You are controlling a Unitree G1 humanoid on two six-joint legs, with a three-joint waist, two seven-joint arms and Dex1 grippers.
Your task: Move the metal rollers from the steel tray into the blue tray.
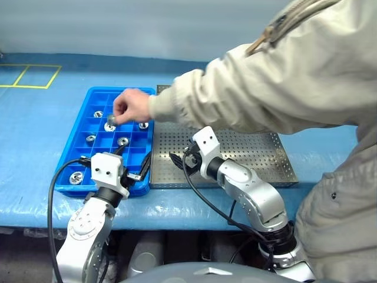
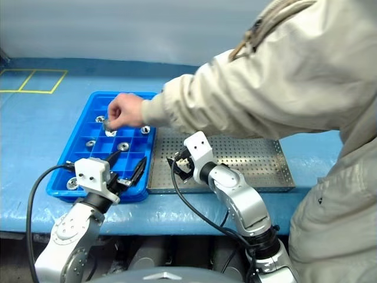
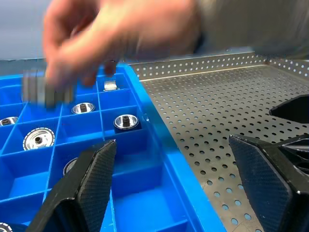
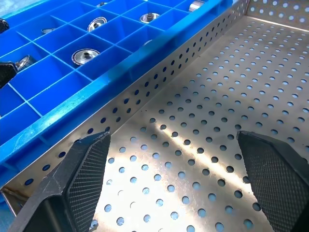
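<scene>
From my head cameras, a person's hand [image 1: 131, 106] holds one of the metal rollers [image 1: 111, 120] over the blue tray [image 1: 69, 158], where several more sit in separate compartments. The steel tray [image 1: 277, 159] lies touching the blue one's right side. My left gripper [image 1: 132, 164] hovers spread wide above the blue tray's near right corner; my right gripper [image 1: 181, 157] hangs released over the steel tray. My left wrist camera shows both fingers [image 3: 82, 186] apart, nothing between. My right wrist camera shows fingers [image 4: 72, 179] apart over bare perforated floor.
</scene>
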